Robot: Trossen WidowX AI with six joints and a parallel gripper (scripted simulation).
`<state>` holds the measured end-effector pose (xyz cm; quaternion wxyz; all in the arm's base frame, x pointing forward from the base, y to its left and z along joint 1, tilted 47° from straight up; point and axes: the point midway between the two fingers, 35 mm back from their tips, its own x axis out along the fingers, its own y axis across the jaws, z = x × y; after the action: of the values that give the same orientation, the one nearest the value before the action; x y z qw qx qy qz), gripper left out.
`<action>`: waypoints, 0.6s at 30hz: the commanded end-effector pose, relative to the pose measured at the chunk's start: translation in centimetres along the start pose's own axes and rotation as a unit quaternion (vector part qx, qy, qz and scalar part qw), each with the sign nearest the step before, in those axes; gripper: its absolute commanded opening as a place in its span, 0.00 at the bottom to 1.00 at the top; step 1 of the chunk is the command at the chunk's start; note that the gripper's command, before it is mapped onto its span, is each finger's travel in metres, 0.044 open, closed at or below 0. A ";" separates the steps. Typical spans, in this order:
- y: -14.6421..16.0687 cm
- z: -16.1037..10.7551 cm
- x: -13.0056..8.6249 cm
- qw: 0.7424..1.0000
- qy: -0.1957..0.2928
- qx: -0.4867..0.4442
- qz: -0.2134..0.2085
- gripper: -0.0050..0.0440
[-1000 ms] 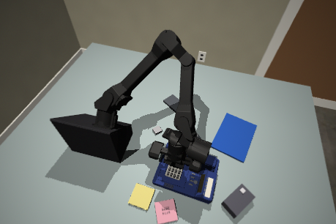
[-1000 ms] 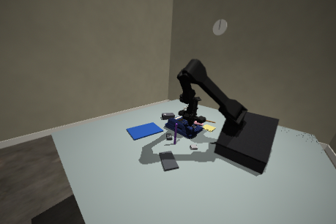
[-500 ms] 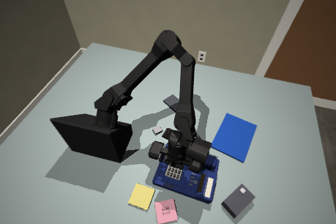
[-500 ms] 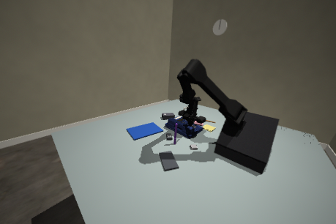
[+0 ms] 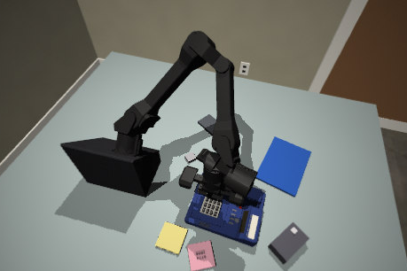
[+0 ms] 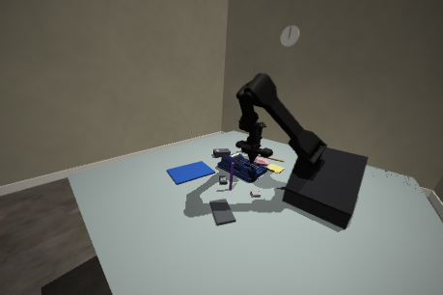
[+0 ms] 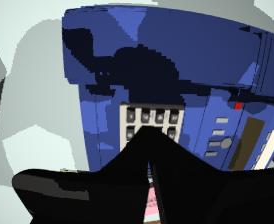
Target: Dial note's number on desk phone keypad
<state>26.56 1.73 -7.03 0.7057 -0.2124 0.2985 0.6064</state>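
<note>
The dark blue desk phone (image 5: 227, 213) lies on the table, with its white keypad (image 5: 210, 206) at the left and the handset in its cradle along the far side. It also shows in the exterior view (image 6: 243, 168) and in the wrist view (image 7: 174, 90). My gripper (image 7: 147, 131) is shut and empty, its joined fingertips pointing down over the upper part of the keypad (image 7: 150, 123). In the top view the gripper (image 5: 209, 195) stands above the keypad's far edge. A pink note (image 5: 201, 255) with dark writing lies in front of the phone.
A yellow note (image 5: 171, 237) lies beside the pink one. A blue pad (image 5: 284, 165) lies to the right, a grey box (image 5: 288, 243) front right, a grey slab (image 5: 207, 121) behind. A small cube (image 5: 191, 157) and an upright purple pen (image 6: 232, 175) stand near the phone. The arm's black base (image 5: 113, 165) is at the left.
</note>
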 end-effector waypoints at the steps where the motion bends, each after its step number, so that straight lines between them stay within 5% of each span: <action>1: -0.7 0.1 -0.2 1.000 0.002 -0.004 0.001 0.00; 18: -1.3 0.1 1.6 1.000 0.002 -0.004 0.001 0.00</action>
<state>28.24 2.15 -7.64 0.7056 -0.2219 0.2959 0.6044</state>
